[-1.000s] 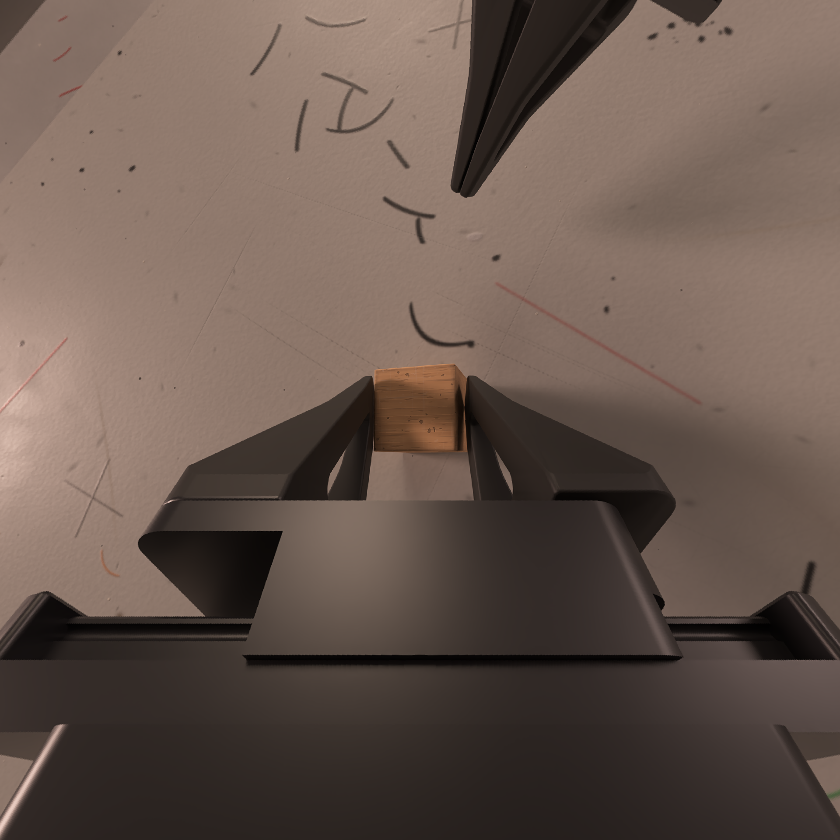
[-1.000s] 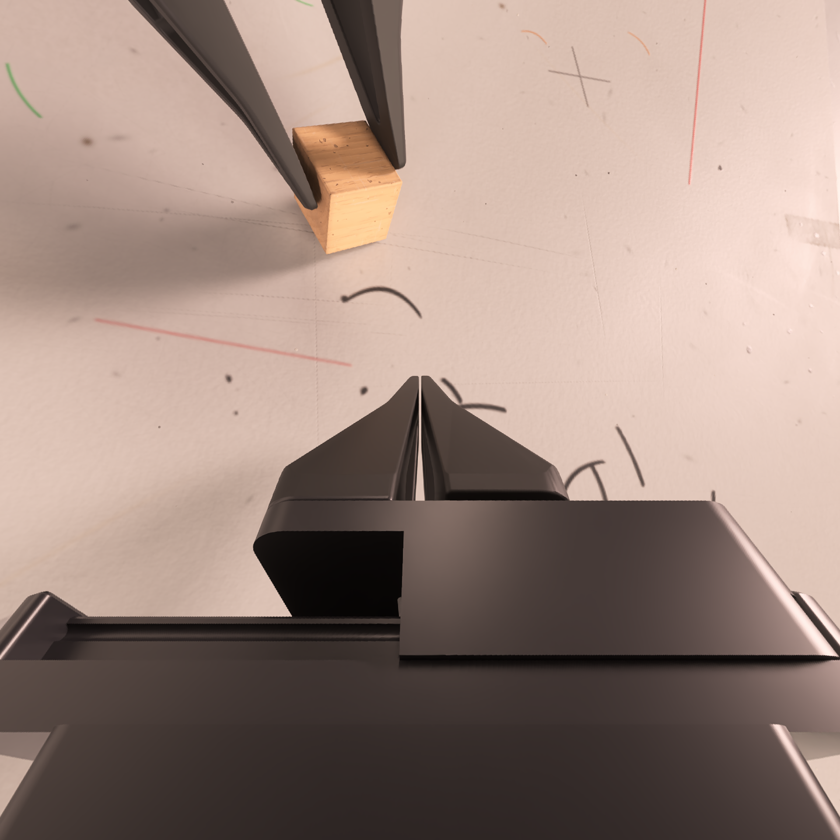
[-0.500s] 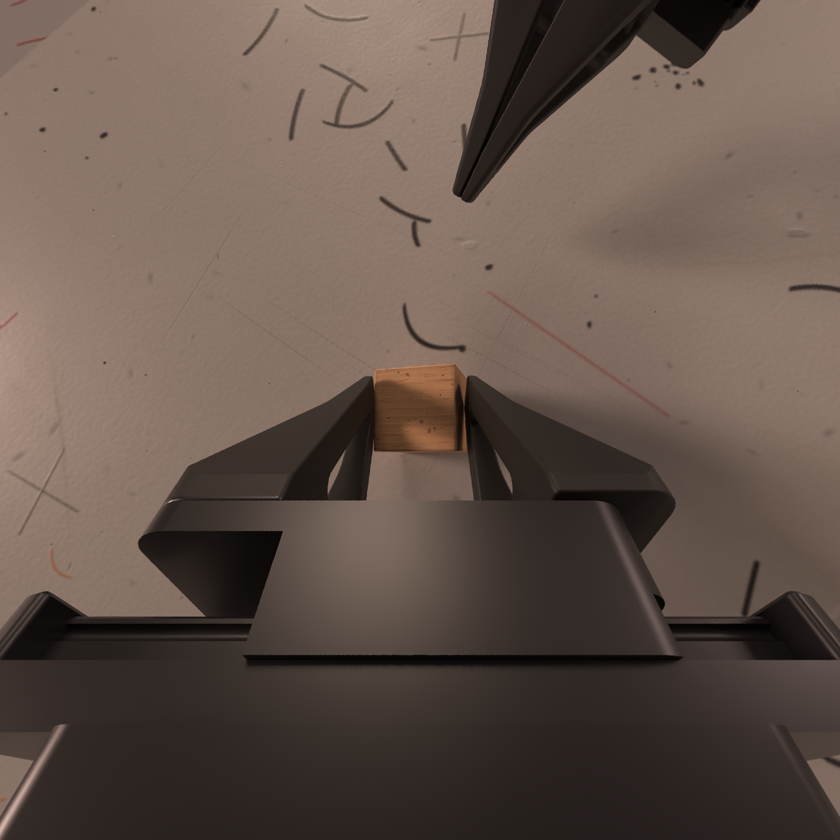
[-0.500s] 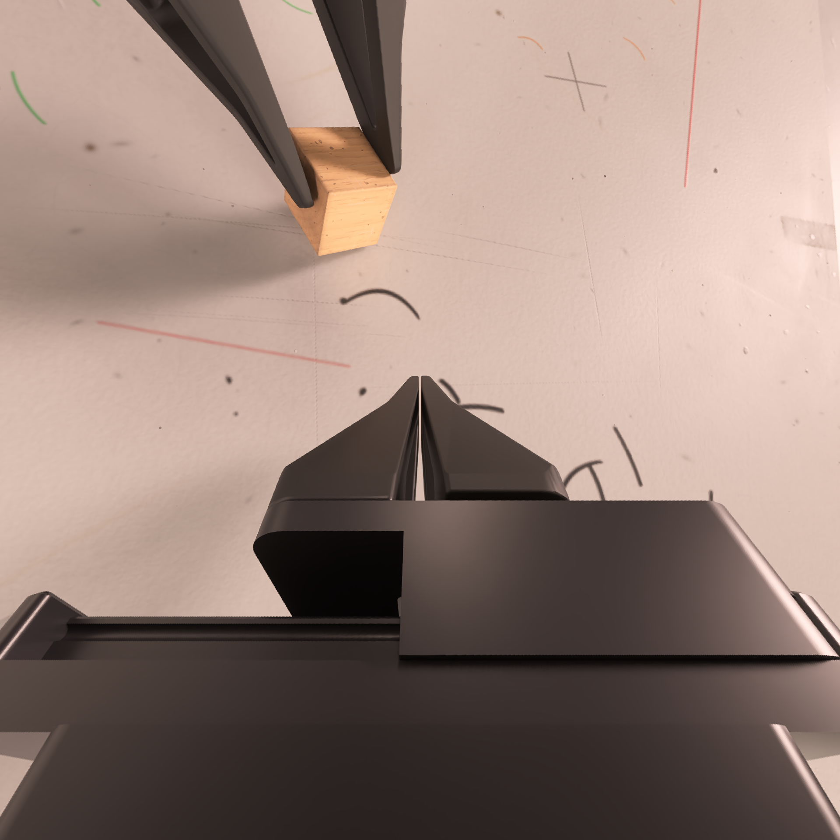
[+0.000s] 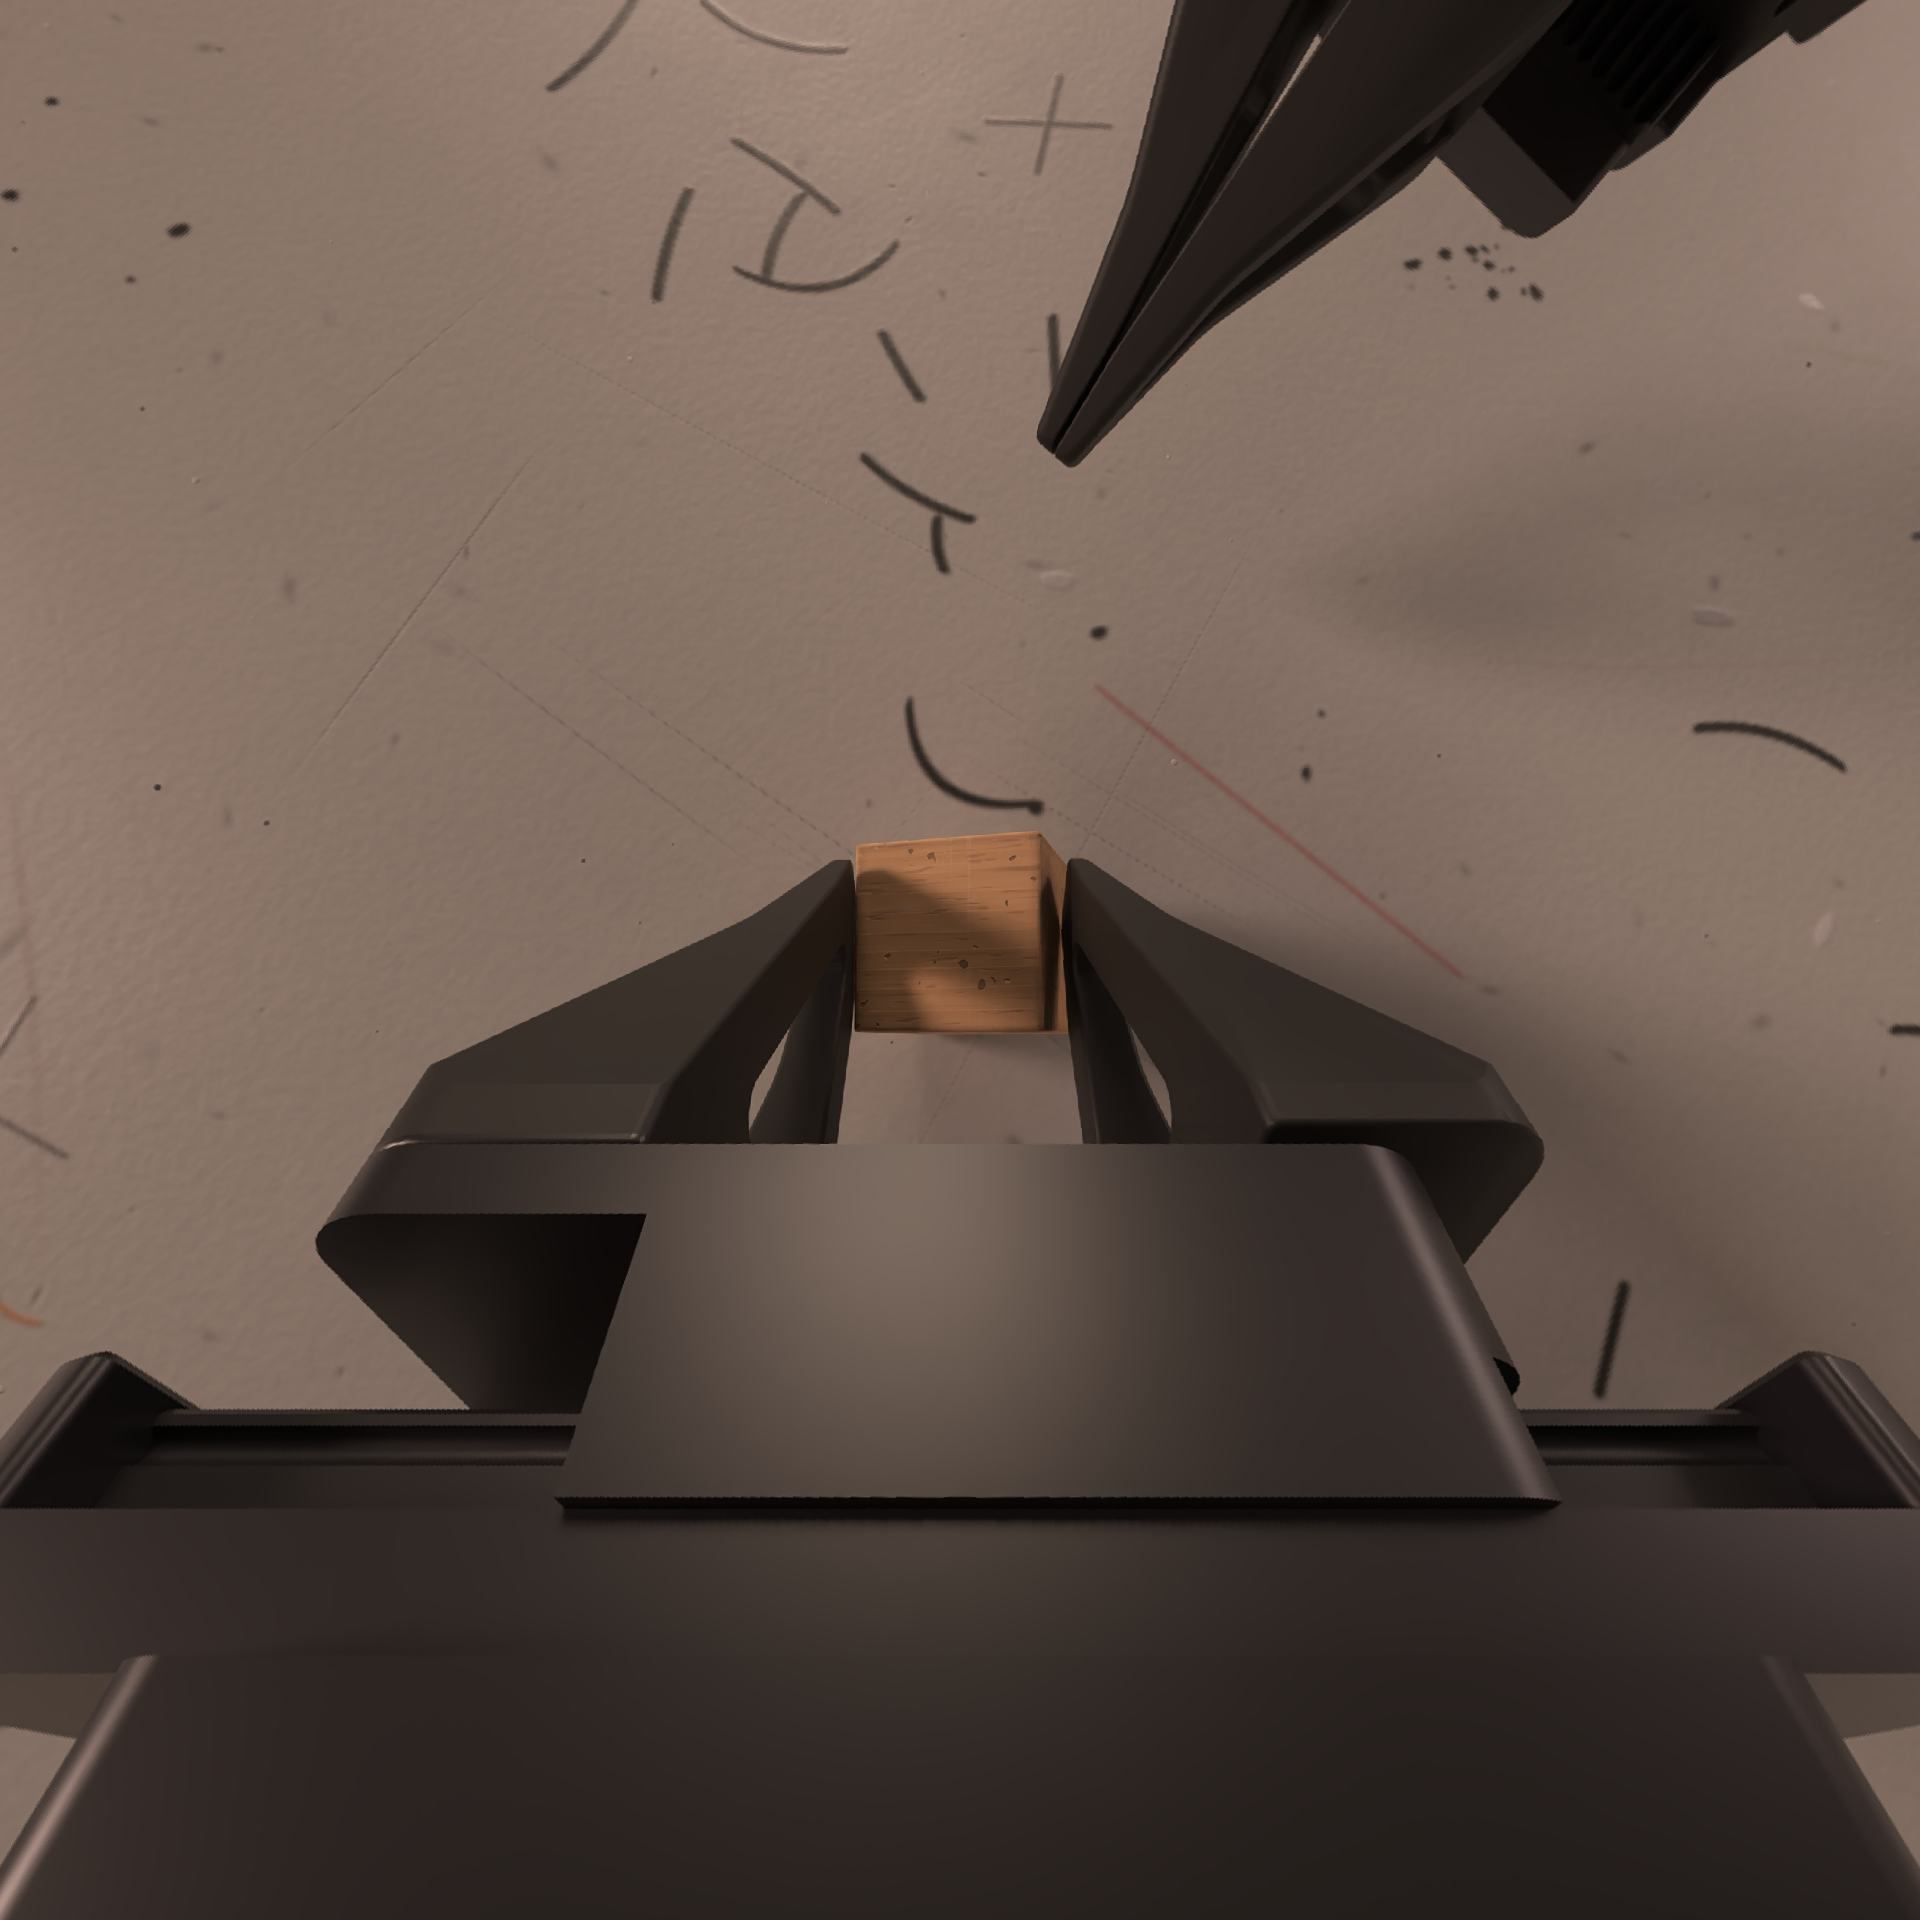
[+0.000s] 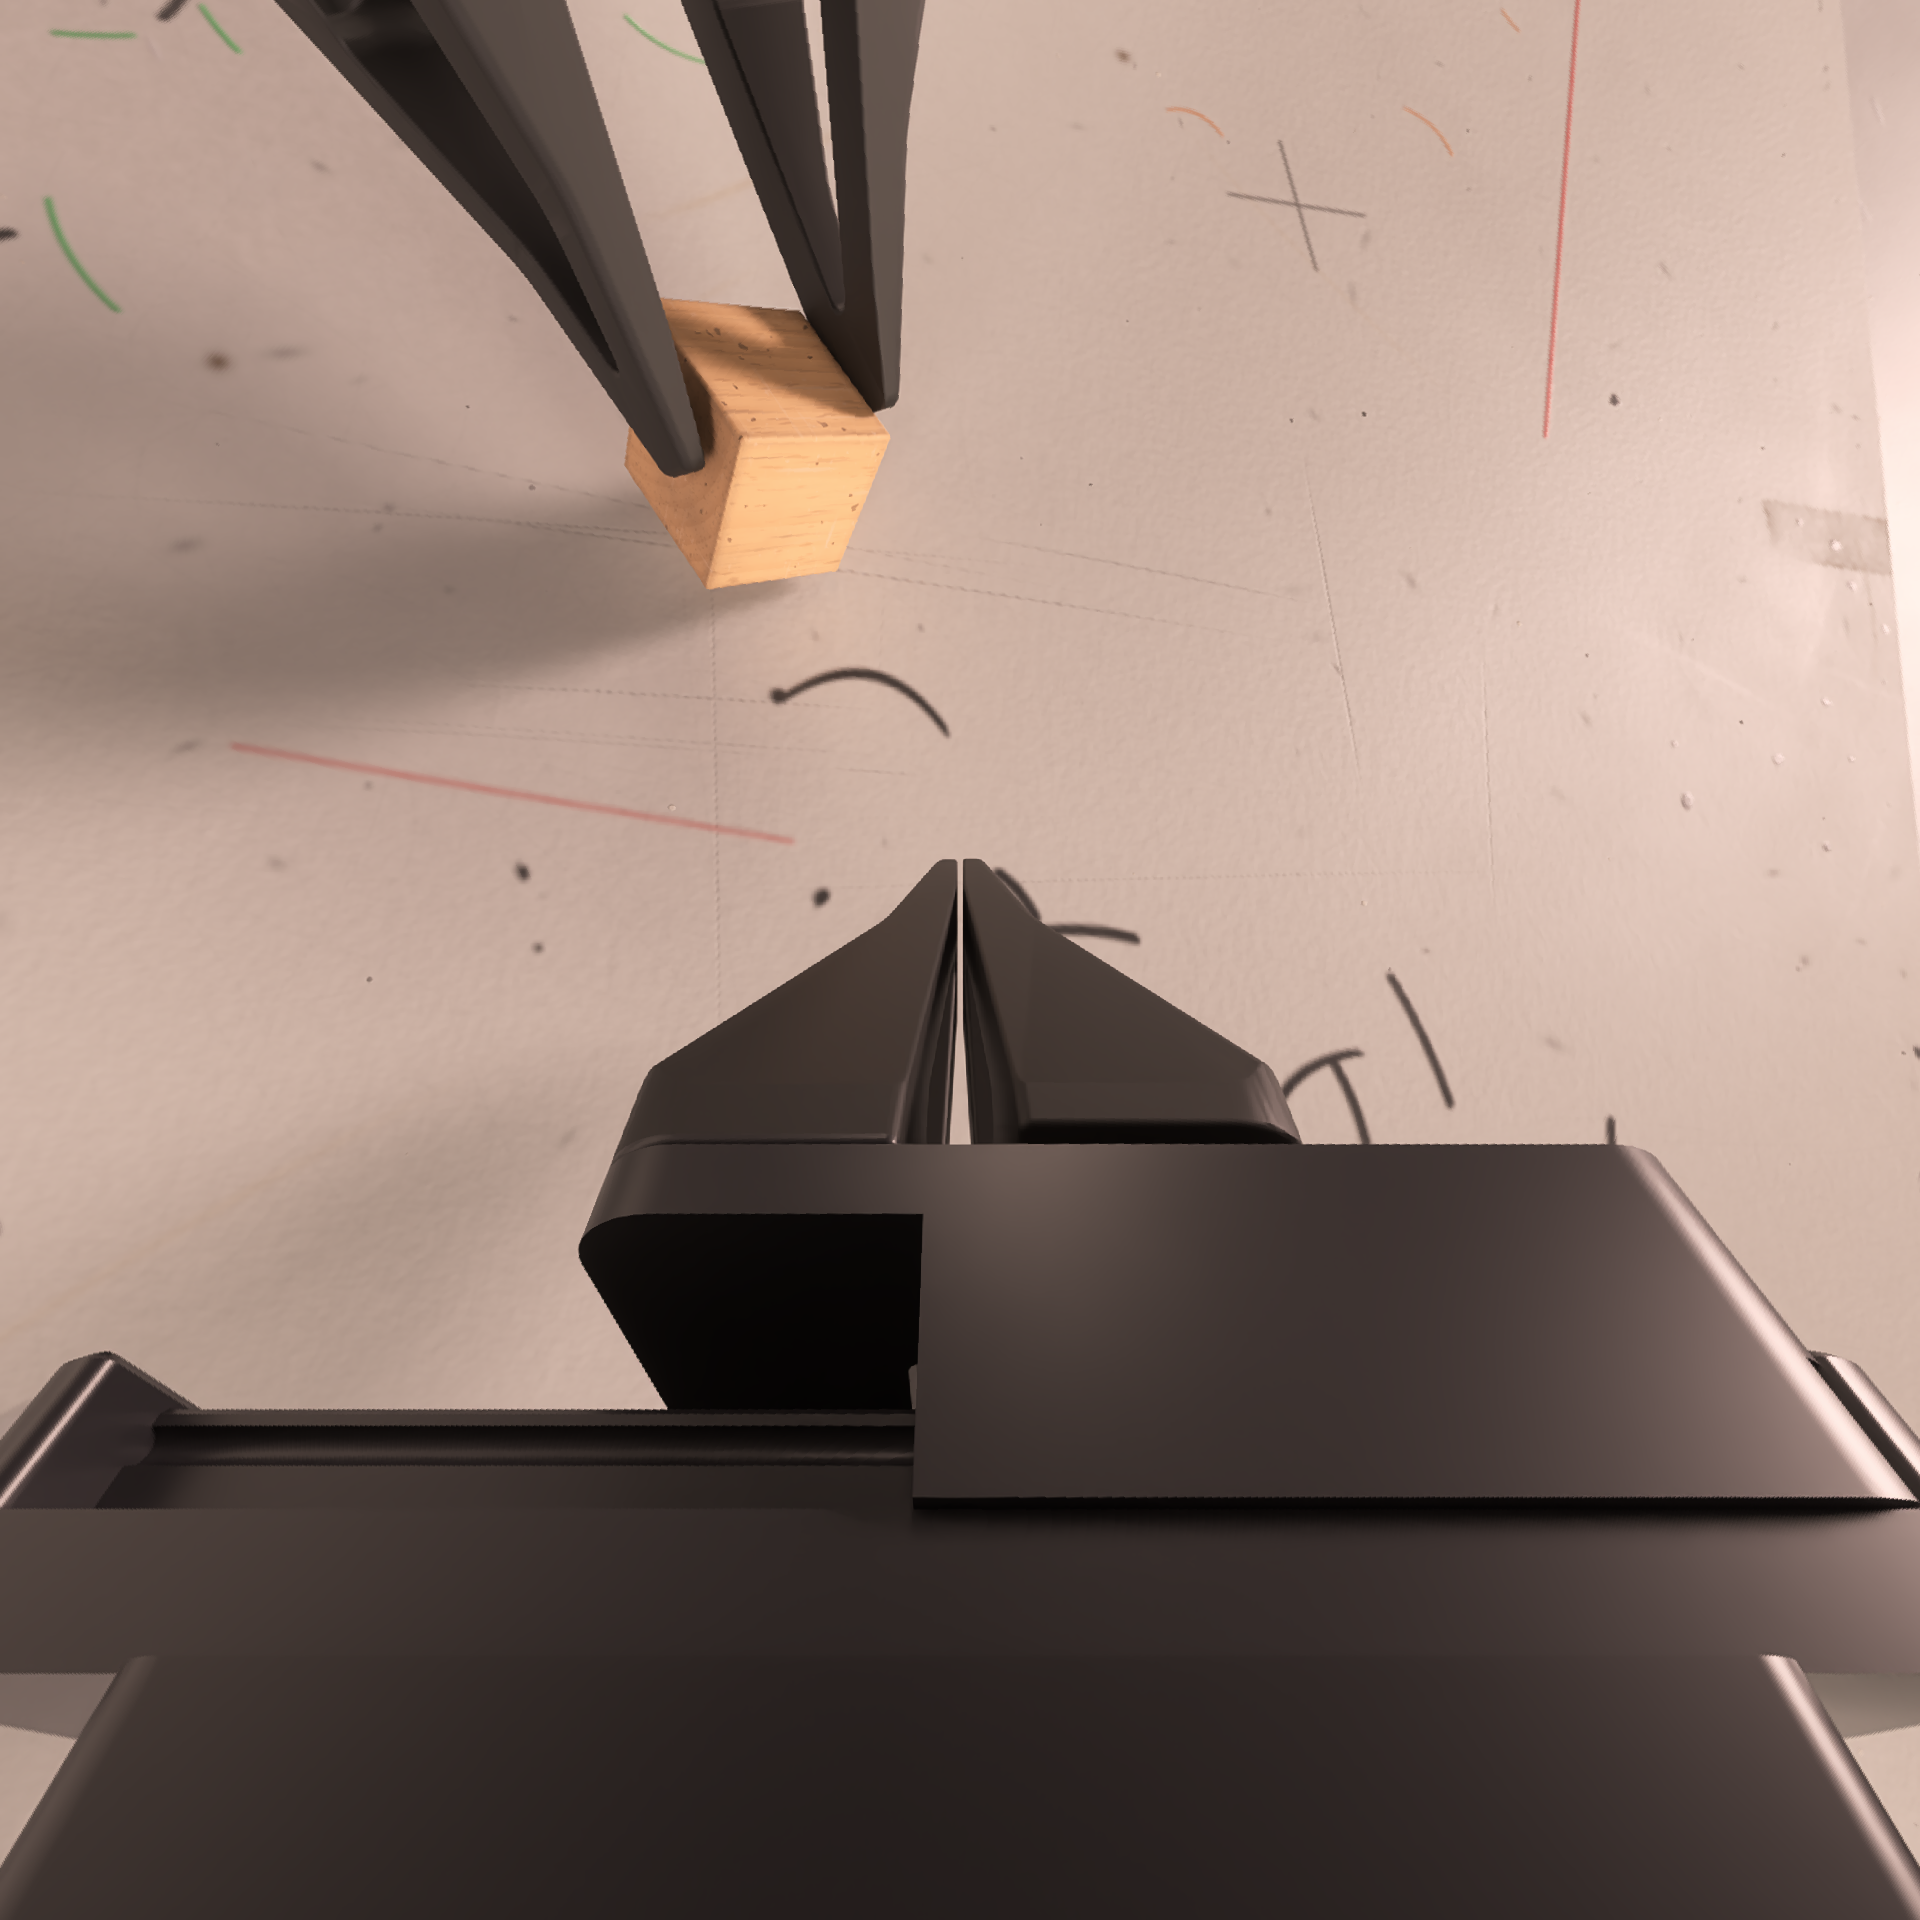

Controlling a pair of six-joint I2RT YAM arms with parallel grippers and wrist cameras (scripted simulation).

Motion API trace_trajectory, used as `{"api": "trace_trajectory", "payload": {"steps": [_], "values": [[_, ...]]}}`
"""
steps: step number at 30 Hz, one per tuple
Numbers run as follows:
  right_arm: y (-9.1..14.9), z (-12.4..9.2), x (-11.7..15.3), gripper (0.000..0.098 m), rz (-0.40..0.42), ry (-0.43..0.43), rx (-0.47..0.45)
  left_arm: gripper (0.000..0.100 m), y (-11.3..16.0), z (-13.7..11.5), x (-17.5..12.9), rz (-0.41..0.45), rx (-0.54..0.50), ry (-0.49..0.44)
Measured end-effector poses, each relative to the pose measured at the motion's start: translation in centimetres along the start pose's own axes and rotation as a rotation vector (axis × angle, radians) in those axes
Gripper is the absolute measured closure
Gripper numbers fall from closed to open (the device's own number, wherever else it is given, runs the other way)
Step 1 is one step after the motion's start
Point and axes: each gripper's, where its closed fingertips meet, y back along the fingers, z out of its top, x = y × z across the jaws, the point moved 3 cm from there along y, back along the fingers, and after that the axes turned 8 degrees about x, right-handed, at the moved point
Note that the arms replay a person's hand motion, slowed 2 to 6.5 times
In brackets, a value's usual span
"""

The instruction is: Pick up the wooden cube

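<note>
The wooden cube (image 5: 958, 935) is light brown with dark specks. My left gripper (image 5: 960, 883) is shut on it, one black finger on each side, and holds it above the table. In the right wrist view the cube (image 6: 769, 457) hangs between the left gripper's fingers (image 6: 774, 416) at the upper left, clear of the surface, with its shadow to the left below it. My right gripper (image 6: 958, 864) is shut and empty, some way from the cube. It also shows in the left wrist view (image 5: 1062, 449) at the upper right, tips together.
The table (image 5: 416, 623) is a pale scuffed surface with dark pen strokes, specks and thin red lines. Its right edge (image 6: 1886, 416) shows in the right wrist view, with a tape patch (image 6: 1823, 535) near it.
The left gripper has risen with the cube held in it; the table marks have shrunk and shifted in its view. The right gripper has stayed shut and risen a little.
</note>
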Motion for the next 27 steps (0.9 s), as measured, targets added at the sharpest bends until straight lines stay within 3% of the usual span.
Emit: {"api": "trace_trajectory", "payload": {"steps": [18,27], "values": [[1.0,0.3,0.1,0.0970,0.092,-0.019,-0.055,0.067,0.4,0.2,0.3,-0.100,-0.049,0.185],[1.6,-0.1,0.1,0.0925,0.126,0.026,-0.069,0.067,0.7,0.1,0.6,-0.153,-0.049,0.280]]}}
